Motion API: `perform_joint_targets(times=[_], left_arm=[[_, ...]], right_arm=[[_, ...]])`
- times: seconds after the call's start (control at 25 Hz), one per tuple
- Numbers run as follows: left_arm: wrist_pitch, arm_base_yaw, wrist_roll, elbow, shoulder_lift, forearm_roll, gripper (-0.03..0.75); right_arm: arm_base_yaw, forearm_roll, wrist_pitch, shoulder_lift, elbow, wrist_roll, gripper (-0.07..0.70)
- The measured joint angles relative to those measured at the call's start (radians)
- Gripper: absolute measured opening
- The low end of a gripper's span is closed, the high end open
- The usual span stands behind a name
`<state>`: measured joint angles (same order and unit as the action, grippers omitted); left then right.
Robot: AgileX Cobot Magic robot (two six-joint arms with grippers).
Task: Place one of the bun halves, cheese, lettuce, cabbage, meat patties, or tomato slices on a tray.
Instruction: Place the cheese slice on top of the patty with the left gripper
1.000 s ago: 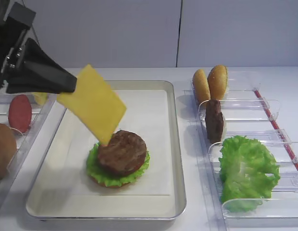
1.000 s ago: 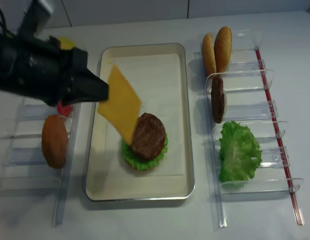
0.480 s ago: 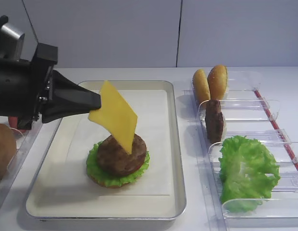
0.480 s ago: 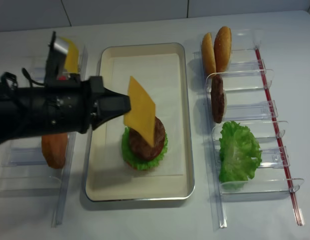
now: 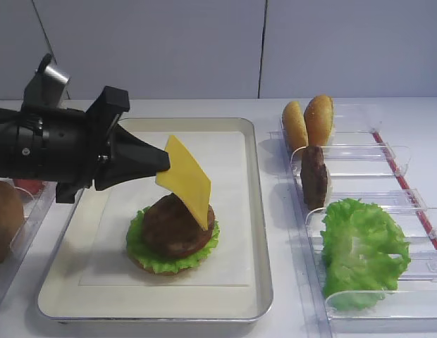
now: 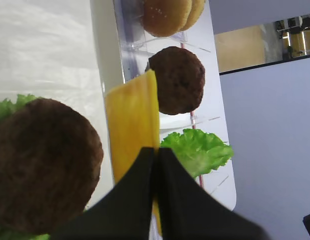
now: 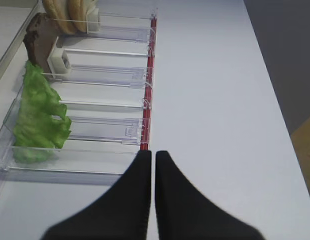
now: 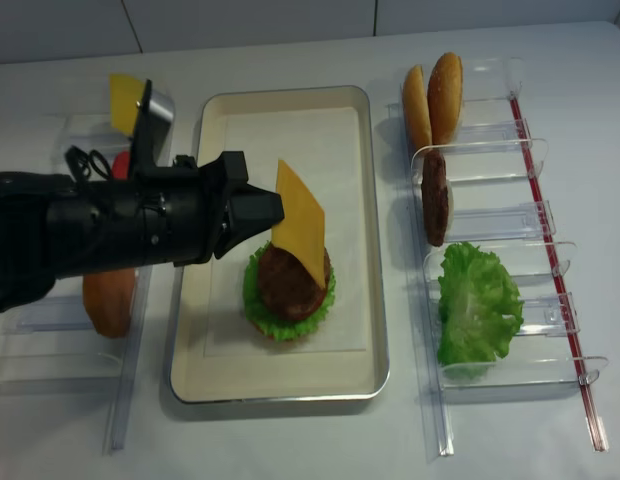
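Observation:
My left gripper (image 5: 164, 163) (image 8: 278, 208) is shut on one edge of the cheese (image 5: 187, 179) (image 8: 300, 220), a thin yellow-orange square held steeply tilted. The slice's lower corner reaches the right side of a meat patty (image 5: 169, 227) (image 8: 285, 283). That patty lies on lettuce (image 5: 142, 255) and a bun half in the tray (image 5: 261, 211) (image 8: 379, 250). The left wrist view shows the shut fingers (image 6: 140, 170) pinching the cheese (image 6: 132, 112) beside the patty (image 6: 42, 165). My right gripper (image 7: 153, 152) is shut and holds nothing, over the table right of the clear bins.
Clear bins right of the tray hold two bun halves (image 5: 310, 120), an upright patty (image 5: 314, 176) and lettuce (image 5: 363, 250). Left bins hold a bun half (image 8: 110, 300), a cheese slice (image 8: 125, 97) and a tomato slice (image 8: 118, 160), mostly hidden by the left arm.
The left gripper has carried the cheese rightward and down over the tray. The slice's lower corner now sits at the patty's right side instead of its left.

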<state>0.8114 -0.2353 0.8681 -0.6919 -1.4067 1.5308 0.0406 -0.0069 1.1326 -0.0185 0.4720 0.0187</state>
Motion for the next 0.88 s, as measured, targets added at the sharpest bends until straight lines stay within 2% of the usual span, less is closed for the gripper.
perform_joint_targets(times=[0.16,0.28,0.56,0.88], left_arm=[[0.004,0.0,0.015,0.0,-0.037,0.007,-0.008],[-0.011,0.0,0.017,0.0,-0.042,-0.009,-0.008],[-0.047,0.0,-0.052,0.0,-0.042,-0.155,-0.008],[-0.094,0.0,-0.062,0.0,-0.042,-0.169,-0.008]], right_arm=[[0.0,0.0,0.0,0.0,0.0,0.0,0.056],[0.0,-0.002,0.0,0.0,0.0,0.0,0.056],[0.0,-0.002,0.0,0.0,0.0,0.0,0.056],[0.0,-0.002,0.0,0.0,0.0,0.0,0.056]])
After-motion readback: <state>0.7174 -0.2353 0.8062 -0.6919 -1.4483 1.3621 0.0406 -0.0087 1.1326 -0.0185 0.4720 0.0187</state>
